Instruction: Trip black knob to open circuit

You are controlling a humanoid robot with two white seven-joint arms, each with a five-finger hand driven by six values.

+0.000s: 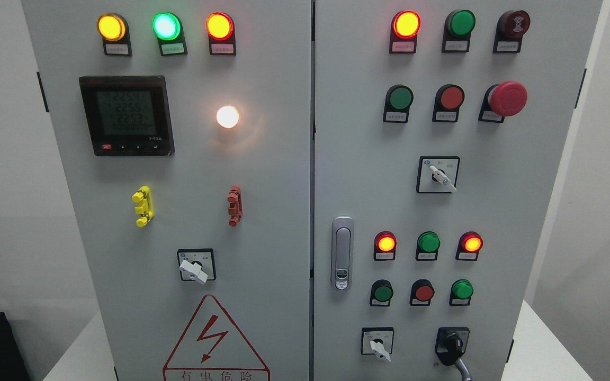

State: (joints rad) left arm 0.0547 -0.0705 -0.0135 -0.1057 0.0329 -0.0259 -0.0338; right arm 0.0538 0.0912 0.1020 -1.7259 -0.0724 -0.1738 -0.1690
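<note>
black knob (451, 345) at the right door's bottom right corner, lever pointing down-right | right door (538, 211) shut | white selector (378, 346) just left of knob | hands: none in view, state cannot be told
</note>
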